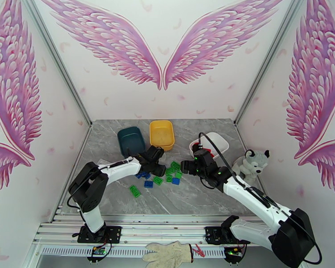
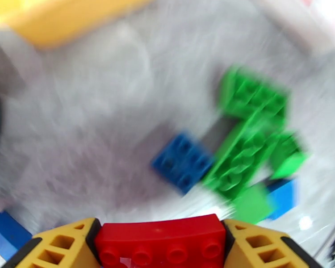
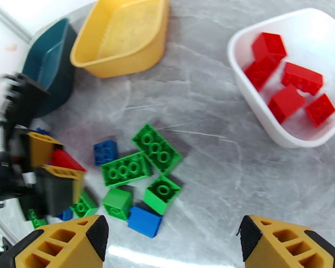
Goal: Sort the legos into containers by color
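My left gripper (image 1: 156, 159) is shut on a red lego (image 2: 161, 242), held just above the table left of the pile; the right wrist view shows that red lego (image 3: 65, 161) between its yellow fingers. Green legos (image 3: 140, 164) and blue legos (image 3: 106, 151) lie loose mid-table. My right gripper (image 3: 174, 233) hangs open over the pile's right side with nothing between its fingers. The white container (image 3: 257, 117) holds several red legos (image 3: 297, 79). The yellow container (image 3: 123, 36) looks bare inside. Beside it stands the dark teal container (image 3: 47, 63), its inside mostly hidden.
A plush husky (image 1: 252, 164) sits by the right wall, near the white container (image 1: 210, 144). One green lego (image 1: 135, 191) lies apart toward the front left. Bare marble table (image 1: 198, 197) stretches along the near edge. A glove (image 1: 167, 254) lies off the table in front.
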